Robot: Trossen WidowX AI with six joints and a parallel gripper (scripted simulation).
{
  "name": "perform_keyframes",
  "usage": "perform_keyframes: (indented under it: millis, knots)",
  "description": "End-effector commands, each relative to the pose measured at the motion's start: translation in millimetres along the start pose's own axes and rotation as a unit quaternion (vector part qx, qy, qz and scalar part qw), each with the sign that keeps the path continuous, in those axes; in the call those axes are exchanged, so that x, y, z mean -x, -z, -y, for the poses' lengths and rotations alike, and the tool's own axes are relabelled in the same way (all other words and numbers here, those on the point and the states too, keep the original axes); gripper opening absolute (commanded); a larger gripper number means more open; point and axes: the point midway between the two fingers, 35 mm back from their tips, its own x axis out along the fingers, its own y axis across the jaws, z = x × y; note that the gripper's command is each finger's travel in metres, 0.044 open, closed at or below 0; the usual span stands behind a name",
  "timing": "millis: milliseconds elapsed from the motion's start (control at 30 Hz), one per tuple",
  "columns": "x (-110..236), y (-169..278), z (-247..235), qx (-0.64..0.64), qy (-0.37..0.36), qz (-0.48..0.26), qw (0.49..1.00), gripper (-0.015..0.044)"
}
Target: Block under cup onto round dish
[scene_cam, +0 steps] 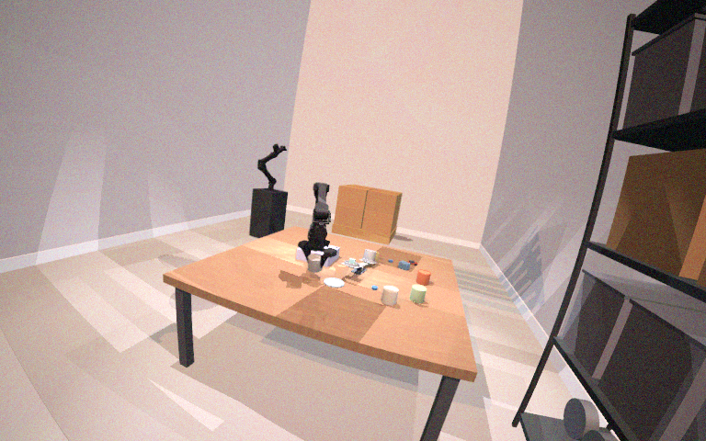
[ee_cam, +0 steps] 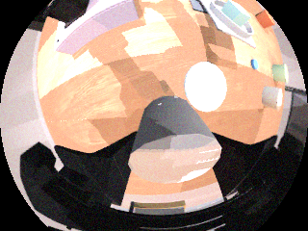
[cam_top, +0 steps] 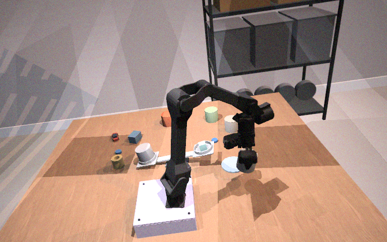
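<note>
One grey cup (cam_top: 246, 165) pinched in the hand (cam_top: 247, 159), off the counter (cam_top: 299, 199), beside the round dish (cam_top: 229, 165). Teal block (cam_top: 202, 147) exposed on the balance (cam_top: 171, 158).

Table (cam_top: 85, 199) top looked like matt wood, orange-tan, smooth, visible grain. Arm (cam_top: 178, 136) was matt black, plastic-like or painted metal, can't tell which. Its base box (cam_top: 148, 210) was white, smooth, slightly satin. Held cup (ee_cam: 168, 141) was plain grey, matt, smooth. Round dish (cam_top: 228, 165) was pale blue-white, flat, matt finish. Shelf rack (cam_top: 332, 61) looked like dark painted metal w/ matt grey boxes (cam_top: 268, 40). Cardboard-like brown box (scene_cam: 367, 211) stood by the wall.
</note>
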Motion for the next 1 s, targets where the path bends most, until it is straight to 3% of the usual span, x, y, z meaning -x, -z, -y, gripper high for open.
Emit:
perform_keyframes:
  millis: [0, 300, 900, 967]
  knots:
    - [-5, 3, -5, 0.005, -0.001, -0.001, 1.000, 0.0000]
    - [-42, 3, -5, 0.005, -0.001, -0.001, 1.000, 0.0000]
    - [-63, 3, -5, 0.005, -0.001, 0.000, 1.000, 0.0000]
    - [-57, 3, -4, 0.002, 0.000, -0.001, 1.000, 0.0052]
